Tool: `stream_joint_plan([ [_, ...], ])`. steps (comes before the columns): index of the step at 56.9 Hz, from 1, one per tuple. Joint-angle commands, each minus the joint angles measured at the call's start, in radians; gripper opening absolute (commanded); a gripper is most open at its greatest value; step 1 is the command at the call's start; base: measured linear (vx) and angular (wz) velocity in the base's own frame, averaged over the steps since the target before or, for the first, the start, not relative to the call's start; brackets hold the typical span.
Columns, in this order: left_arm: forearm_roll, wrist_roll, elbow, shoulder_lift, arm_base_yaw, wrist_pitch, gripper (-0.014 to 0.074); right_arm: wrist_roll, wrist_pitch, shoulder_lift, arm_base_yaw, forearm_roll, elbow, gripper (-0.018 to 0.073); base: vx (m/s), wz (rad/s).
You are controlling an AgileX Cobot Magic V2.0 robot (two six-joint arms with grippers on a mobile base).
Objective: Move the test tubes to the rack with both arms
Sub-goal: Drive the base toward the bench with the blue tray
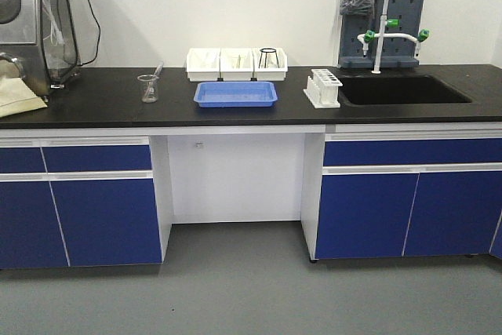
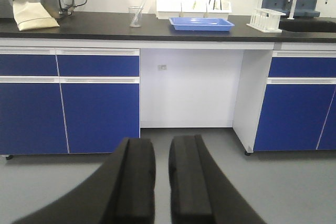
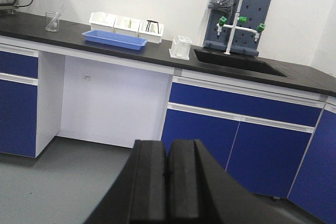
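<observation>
Approach seems the step in hand: left gripper (image 2: 161,182) a narrow slit apart, right gripper (image 3: 167,182) pressed closed, both empty, well short of the blue tray (image 1: 235,103). A test tube (image 1: 157,70) leans in the beaker (image 1: 147,90) left of the tray, the rack (image 1: 323,88) right of it; reaching calls for clearing the counter (image 1: 102,100) edge.

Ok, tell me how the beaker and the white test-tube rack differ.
The beaker is clear and round; the rack is white and boxy. The beaker stands left of the blue tray, the rack right of it by the sink. The beaker holds a leaning test tube; none show in the rack. Both stand on the black countertop.
</observation>
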Motion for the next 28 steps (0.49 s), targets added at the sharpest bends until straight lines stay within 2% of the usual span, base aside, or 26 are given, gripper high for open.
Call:
stream_joint_plan([
  [1, -0.006, 0.001, 0.026, -0.021, -0.004, -0.081, 0.0241, -0.008, -0.080, 0.016, 0.001, -0.012, 0.006, -0.0008, 0.02, 0.00],
  [15, -0.006, 0.001, 0.026, -0.021, -0.004, -0.081, 0.0241, -0.008, -0.080, 0.016, 0.001, -0.012, 0.006, -0.0008, 0.06, -0.01],
  [28, -0.006, 0.001, 0.026, -0.021, -0.004, -0.081, 0.0241, -0.008, -0.080, 0.016, 0.001, -0.012, 0.006, -0.0008, 0.19, -0.02],
])
